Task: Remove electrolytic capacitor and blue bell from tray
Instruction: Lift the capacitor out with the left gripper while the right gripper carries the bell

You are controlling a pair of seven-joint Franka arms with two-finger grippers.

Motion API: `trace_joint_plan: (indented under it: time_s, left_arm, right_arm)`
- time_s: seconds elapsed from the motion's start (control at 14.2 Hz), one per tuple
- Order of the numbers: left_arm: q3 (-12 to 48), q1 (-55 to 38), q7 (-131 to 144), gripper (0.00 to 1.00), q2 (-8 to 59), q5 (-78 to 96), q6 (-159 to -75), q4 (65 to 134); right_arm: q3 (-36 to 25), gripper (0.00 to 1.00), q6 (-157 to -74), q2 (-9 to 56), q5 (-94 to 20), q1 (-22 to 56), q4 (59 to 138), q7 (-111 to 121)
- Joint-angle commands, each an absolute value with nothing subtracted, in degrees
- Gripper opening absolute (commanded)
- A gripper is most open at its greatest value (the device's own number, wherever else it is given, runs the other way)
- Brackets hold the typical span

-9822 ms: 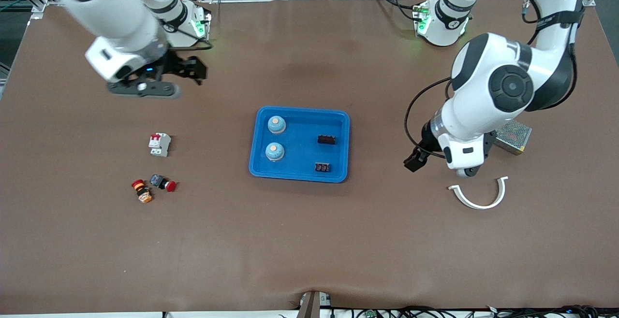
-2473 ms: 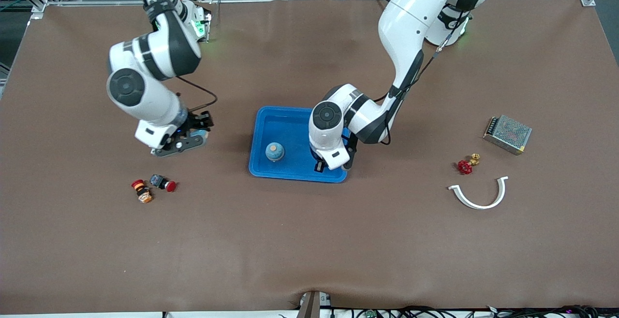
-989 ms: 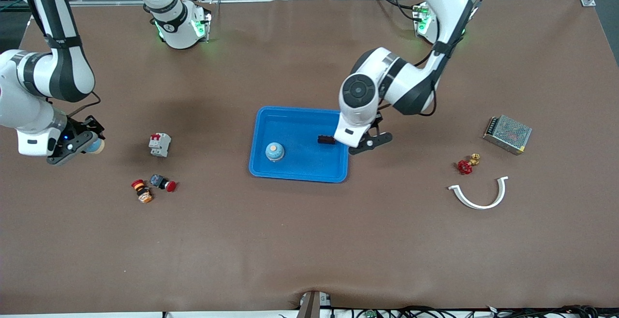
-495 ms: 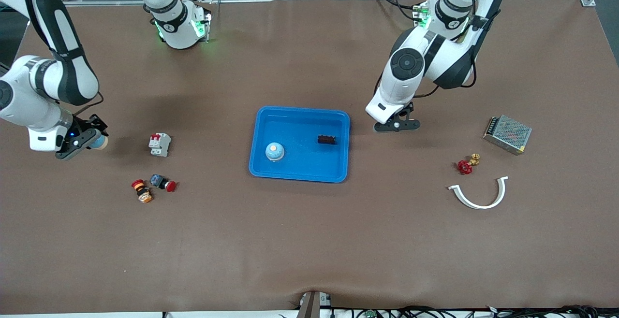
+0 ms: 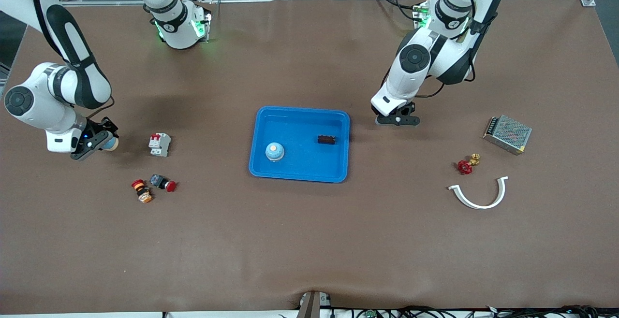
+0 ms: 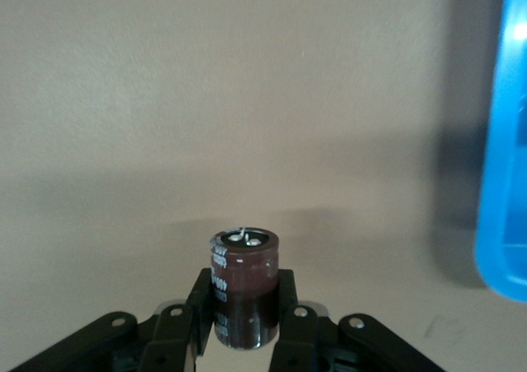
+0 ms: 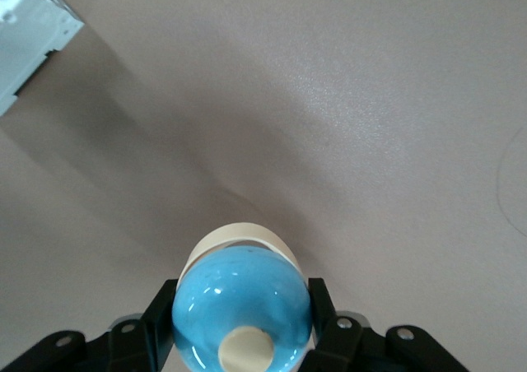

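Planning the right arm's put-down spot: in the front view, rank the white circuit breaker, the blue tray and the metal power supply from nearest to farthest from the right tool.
From the right tool, shut on the bell:
1. White circuit breaker, just beside it, toward the tray.
2. Blue tray, mid-table.
3. Metal power supply, at the left arm's end of the table.

— Where are we working here?

— We are looking at a robotics lab bench: two arms bolted along one edge of a brown-covered table point(image 5: 309, 240), cables trailing along the edge nearest the front camera.

— What else is telling us that?

— Loose electrical parts are lying about: a circuit breaker point(image 5: 159, 144), push buttons point(image 5: 153, 186), a metal power supply point(image 5: 508, 134).
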State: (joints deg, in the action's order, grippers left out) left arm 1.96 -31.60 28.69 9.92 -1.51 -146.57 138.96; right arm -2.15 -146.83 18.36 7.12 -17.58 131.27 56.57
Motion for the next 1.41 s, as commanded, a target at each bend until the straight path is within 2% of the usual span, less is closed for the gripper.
trace_joint_plan:
  time_s: [0.0, 0.42, 0.64, 0.85, 0.99, 1.06, 1.13, 1.27, 1.34]
  left_arm:
    - [2.02, -31.38, 26.37, 0.0, 8.61, -2.64, -148.27, 141.32]
    - [1.93, -31.29, 22.24, 0.0, 9.23, -2.64, -149.67, 142.64]
    - [2.02, -29.44, 20.92, 0.0, 9.32, -2.99, -153.88, 145.1]
    - [2.02, -28.39, 21.09, 0.0, 9.93, -2.99, -155.39, 145.81]
    - [2.02, -28.39, 21.71, 0.0, 10.98, -2.99, -156.0, 145.72]
    - [2.02, -28.04, 21.8, 0.0, 11.6, -2.99, -156.53, 145.72]
    - [2.02, -27.6, 21.8, 0.0, 12.04, -2.99, -156.79, 145.64]
    - [2.02, -27.6, 21.8, 0.0, 12.83, -2.99, -158.2, 145.72]
    - [2.02, -27.51, 21.88, 0.0, 13.09, -2.99, -158.46, 145.72]
  right_arm:
    - [-1.05, 0.48, -148.71, 19.25, 8.17, -19.34, 131.84, 57.04]
    - [-1.05, 0.48, -150.9, 21.62, 8.17, -19.25, 131.66, 56.95]
    - [-1.05, 0.49, -151.61, 22.06, 8.17, -19.25, 131.66, 56.95]
    - [-1.05, 0.53, -151.52, 22.06, 8.17, -19.25, 131.57, 56.95]
    - [-1.05, 0.6, -151.52, 22.06, 8.17, -19.34, 131.48, 56.87]
    - [-1.05, 0.7, -151.52, 22.06, 8.17, -19.42, 131.48, 56.78]
    - [-1.05, 0.76, -151.52, 22.06, 8.17, -19.42, 131.48, 56.69]
    - [-1.05, 1.0, -151.44, 22.06, 8.17, -19.51, 131.4, 56.6]
    - [-0.97, 1.0, -151.44, 22.06, 8.09, -19.6, 131.31, 56.51]
